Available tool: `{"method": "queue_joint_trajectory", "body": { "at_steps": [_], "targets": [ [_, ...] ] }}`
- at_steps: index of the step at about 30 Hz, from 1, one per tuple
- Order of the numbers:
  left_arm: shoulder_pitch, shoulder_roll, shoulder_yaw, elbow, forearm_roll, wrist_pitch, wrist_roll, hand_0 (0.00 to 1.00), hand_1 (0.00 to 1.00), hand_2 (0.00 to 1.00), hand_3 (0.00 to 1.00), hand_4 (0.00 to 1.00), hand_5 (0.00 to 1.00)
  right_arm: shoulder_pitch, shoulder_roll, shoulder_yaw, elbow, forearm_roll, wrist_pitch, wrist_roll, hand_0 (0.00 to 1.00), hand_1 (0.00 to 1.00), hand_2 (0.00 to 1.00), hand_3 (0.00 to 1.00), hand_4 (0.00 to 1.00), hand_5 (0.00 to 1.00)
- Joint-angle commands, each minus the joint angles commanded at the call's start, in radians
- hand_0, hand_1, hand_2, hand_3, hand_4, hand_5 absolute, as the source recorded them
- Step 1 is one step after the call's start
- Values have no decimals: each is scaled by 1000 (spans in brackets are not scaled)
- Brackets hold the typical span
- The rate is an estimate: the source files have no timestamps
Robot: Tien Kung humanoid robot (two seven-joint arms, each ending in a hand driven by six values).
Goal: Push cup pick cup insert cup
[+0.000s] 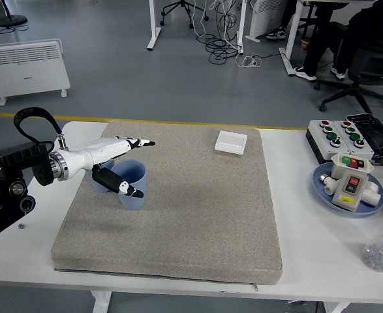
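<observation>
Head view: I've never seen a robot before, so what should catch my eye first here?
Most striking is the robot's white left hand, reaching in from the left with fingers spread over two blue cups standing side by side on the left of a grey mat. At the table's right edge, a blue plate carries a switch box, with a button panel behind it.

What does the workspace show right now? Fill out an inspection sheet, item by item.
Surface: white table with a grey mat on it.
Job's things: two blue cups side by side, upright, at the mat's left.
Clutter: white square box; blue plate of switch parts; button boxes.
Grippers: left hand open, fingers spread over the cups; right hand not in view.
Cables: loop at the left wrist; tangle on the floor.
Surroundings: heater, office chair.
</observation>
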Motion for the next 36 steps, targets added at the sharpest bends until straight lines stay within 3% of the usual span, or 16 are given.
{"method": "queue_joint_trajectory", "body": {
  "at_steps": [7, 13, 23, 24, 29, 30, 35, 36],
  "targets": [
    [-73, -30, 118, 58, -11, -4, 3, 934, 959, 998, 998, 998, 345, -1, 0, -3, 0, 3, 0, 0, 750, 610, 589, 583, 105, 575],
    [-82, -61, 121, 110, 13, 3, -2, 935, 959, 998, 998, 996, 337, -1, 2, -4, 0, -1, 0, -1, 750, 609, 589, 583, 105, 574],
    [-101, -89, 143, 186, 25, -2, 8, 936, 959, 998, 998, 998, 336, 0, 3, -2, 0, -7, 1, -1, 750, 610, 588, 583, 105, 574],
    [-101, -90, 143, 188, 24, -2, 8, 936, 955, 998, 998, 846, 115, 0, 3, -3, 0, -7, 2, -1, 750, 611, 588, 583, 105, 574],
    [-103, -105, 152, 213, 43, 12, -8, 936, 955, 998, 998, 846, 115, 2, 3, -3, 0, -8, 2, -1, 750, 611, 588, 583, 105, 574],
    [-104, -108, 154, 219, 46, 13, -9, 918, 946, 998, 998, 749, 30, 2, 3, -3, 0, -8, 2, -1, 750, 610, 588, 583, 105, 574],
    [-105, -117, 164, 253, 61, 18, -20, 918, 946, 998, 998, 749, 30, 3, 2, -3, 0, -7, 2, -1, 750, 610, 588, 583, 105, 574],
    [-104, -118, 162, 256, 62, 20, -23, 868, 904, 998, 997, 673, 2, 3, 2, -4, 0, -7, 2, -1, 750, 610, 586, 583, 106, 574]
  ]
}}
